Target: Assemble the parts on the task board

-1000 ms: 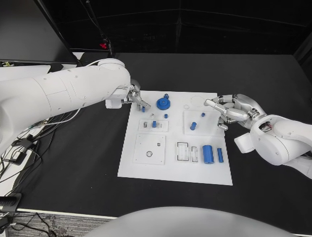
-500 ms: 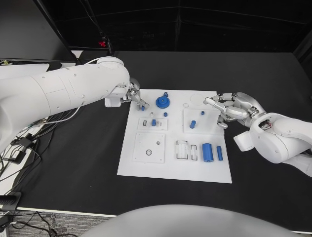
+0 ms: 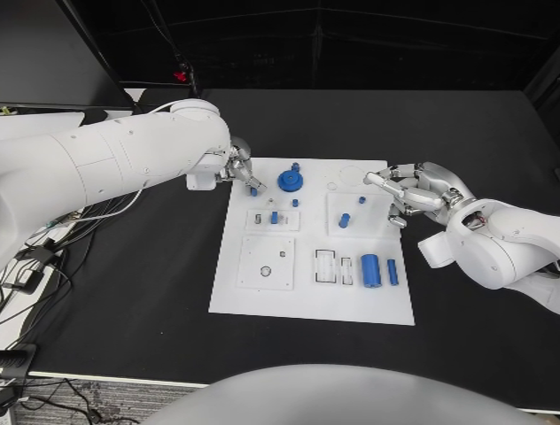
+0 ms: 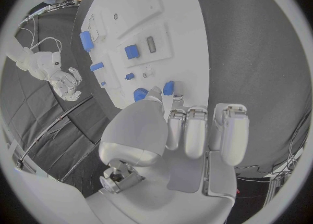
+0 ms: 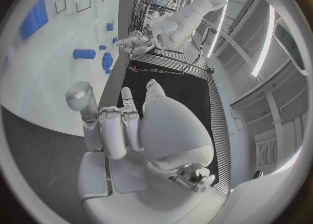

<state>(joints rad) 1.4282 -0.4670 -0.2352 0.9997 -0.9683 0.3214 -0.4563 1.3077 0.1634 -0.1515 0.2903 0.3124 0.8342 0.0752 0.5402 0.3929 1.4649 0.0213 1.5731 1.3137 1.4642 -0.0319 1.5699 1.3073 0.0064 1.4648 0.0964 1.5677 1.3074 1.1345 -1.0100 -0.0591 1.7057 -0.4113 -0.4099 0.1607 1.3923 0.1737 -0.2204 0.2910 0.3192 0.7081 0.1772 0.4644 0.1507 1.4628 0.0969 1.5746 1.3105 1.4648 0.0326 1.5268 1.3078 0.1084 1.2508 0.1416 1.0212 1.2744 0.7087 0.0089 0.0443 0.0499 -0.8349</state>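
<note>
L hand (image 3: 238,170): at task board's (image 3: 314,301) far-L corner; fingers curled, a small blue part (image 4: 168,88) at the fingertips; grasp or bare touch – can't tell.
R hand (image 3: 415,197): over board's far-R edge, fingers apart, nothing in it.
Parts: blue round piece (image 3: 291,184) just beside L hand; blue cylinder (image 3: 369,269) nearer, below R hand.
Surface (image 3: 485,142): black, under board.

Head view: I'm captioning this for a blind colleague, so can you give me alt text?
A white task board lies on a black table with small blue parts on it. The robot's left hand is at the board's far left corner beside a small blue piece, and its right hand hovers at the board's right edge.
</note>
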